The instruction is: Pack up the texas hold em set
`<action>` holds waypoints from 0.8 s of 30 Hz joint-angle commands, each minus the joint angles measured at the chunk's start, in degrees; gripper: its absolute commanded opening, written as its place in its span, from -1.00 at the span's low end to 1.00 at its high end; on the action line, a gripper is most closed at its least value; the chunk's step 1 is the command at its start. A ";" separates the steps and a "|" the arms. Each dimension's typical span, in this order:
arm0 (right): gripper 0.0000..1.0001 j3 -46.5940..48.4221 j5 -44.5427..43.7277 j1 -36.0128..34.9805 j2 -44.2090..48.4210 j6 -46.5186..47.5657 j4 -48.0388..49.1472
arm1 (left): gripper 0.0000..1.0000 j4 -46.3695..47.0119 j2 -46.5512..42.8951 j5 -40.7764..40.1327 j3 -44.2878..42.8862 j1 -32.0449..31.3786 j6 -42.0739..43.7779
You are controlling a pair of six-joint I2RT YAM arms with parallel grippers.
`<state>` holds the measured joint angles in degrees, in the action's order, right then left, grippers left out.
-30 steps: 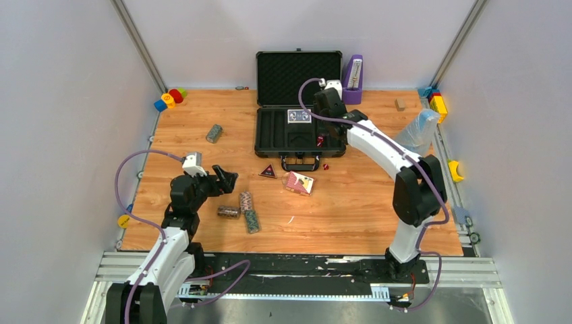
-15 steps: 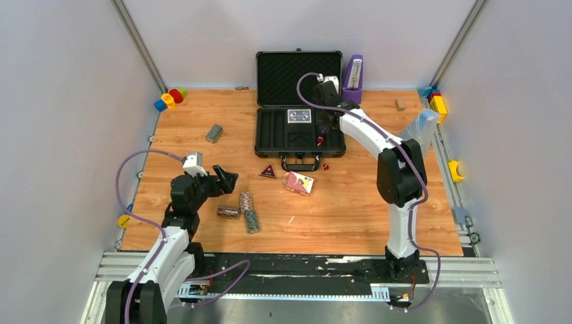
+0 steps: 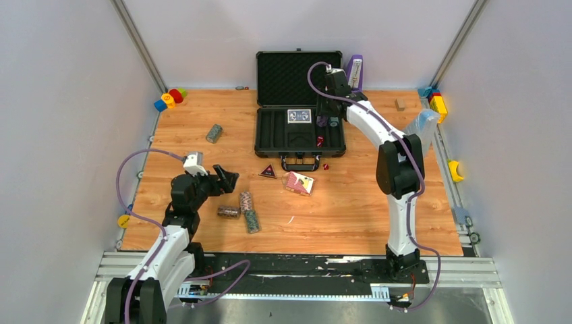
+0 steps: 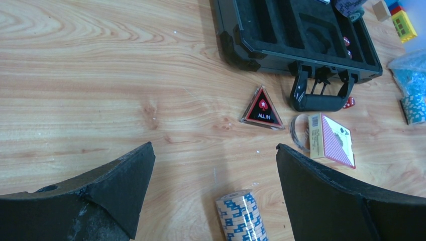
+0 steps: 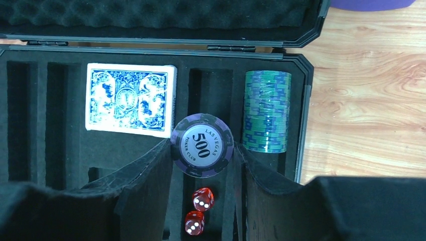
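Observation:
The black case (image 3: 272,132) lies open at the back of the table. My right gripper (image 5: 202,150) hovers over its right-hand slots (image 3: 326,121), shut on a roll of purple chips (image 5: 202,144) with a 500 face. Below it two red dice (image 5: 198,211) sit in the foam. A blue card deck (image 5: 130,99) and a green chip roll (image 5: 267,110) lie in the case. My left gripper (image 4: 213,160) hangs open above a blue-and-white chip roll (image 4: 243,216). The dark red triangle (image 4: 262,109), a red card deck (image 4: 331,139) and one die (image 4: 349,102) lie by the case handle.
Loose chip rolls lie near the left gripper (image 3: 229,212) and further back (image 3: 214,133). A purple metronome-like object (image 3: 353,79) stands right of the case lid. Toy blocks (image 3: 170,98) sit in the back corners, and a plastic bag (image 3: 418,130) on the right.
The right arm has swung and stretched towards the back right of the case, carrying the purple chip roll with it. The left arm has not moved.

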<state>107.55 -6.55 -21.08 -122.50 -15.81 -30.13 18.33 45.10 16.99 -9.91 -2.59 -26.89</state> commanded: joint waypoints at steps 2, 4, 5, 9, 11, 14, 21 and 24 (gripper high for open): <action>-0.79 2.27 5.43 -0.36 -0.65 -1.50 1.28 | 0.98 3.03 0.67 0.62 -2.38 0.22 -0.41; -0.80 1.39 7.03 -0.39 0.37 -1.59 0.89 | 0.98 3.23 1.03 0.64 -2.44 0.22 -0.48; -0.80 0.83 7.53 -0.40 0.83 -1.78 0.54 | 0.98 3.26 1.30 0.70 -2.56 0.22 -0.52; -0.79 -2.15 7.56 -0.42 3.78 -2.65 -0.37 | 0.98 3.46 1.88 0.79 -2.67 0.23 -0.52; -0.78 -3.58 7.48 -0.47 5.18 -2.92 -0.53 | 0.98 3.47 1.95 0.86 -2.80 0.26 -0.57; -0.76 -4.78 6.57 -0.75 6.70 -3.00 -1.25 | 0.98 3.40 1.88 0.80 -2.80 0.22 -0.60; -0.73 -5.50 0.16 -1.78 8.03 -3.50 -3.71 | 0.98 3.13 1.57 0.62 -2.69 0.22 -0.53; -0.74 -5.77 -1.29 -2.29 8.41 -3.41 -4.10 | 0.98 3.12 1.57 0.68 -2.70 0.22 -0.53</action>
<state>101.67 -4.64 -22.26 -118.63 -18.37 -34.50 19.14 47.05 17.47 -10.11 -2.59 -26.92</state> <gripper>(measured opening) 0.443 0.992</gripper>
